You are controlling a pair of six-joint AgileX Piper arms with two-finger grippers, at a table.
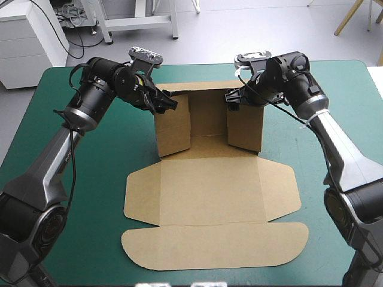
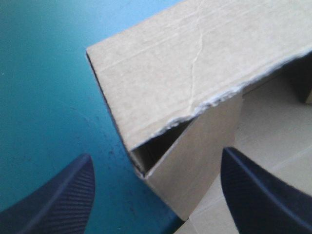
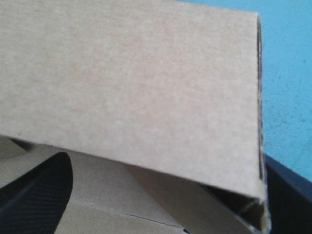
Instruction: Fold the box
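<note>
The brown box (image 1: 209, 191) lies mid-table, its lid and front flap flat toward the near edge. At the far end the left wall (image 1: 173, 128), right wall (image 1: 245, 125) and back wall stand raised. My left gripper (image 1: 167, 104) is open at the far-left top corner. In the left wrist view that corner of the box (image 2: 195, 73) sits between the left gripper's (image 2: 156, 200) spread black fingers (image 2: 58, 200). My right gripper (image 1: 232, 95) is open at the far-right top corner. Its right gripper (image 3: 161, 204) fingers (image 3: 34, 195) straddle the raised board of the box (image 3: 131, 83).
Bare teal-green cover (image 1: 84, 173) shows on both sides of the box and in a narrow strip along the near edge. The table's far edge (image 1: 197, 64) runs close behind the back wall and both wrists.
</note>
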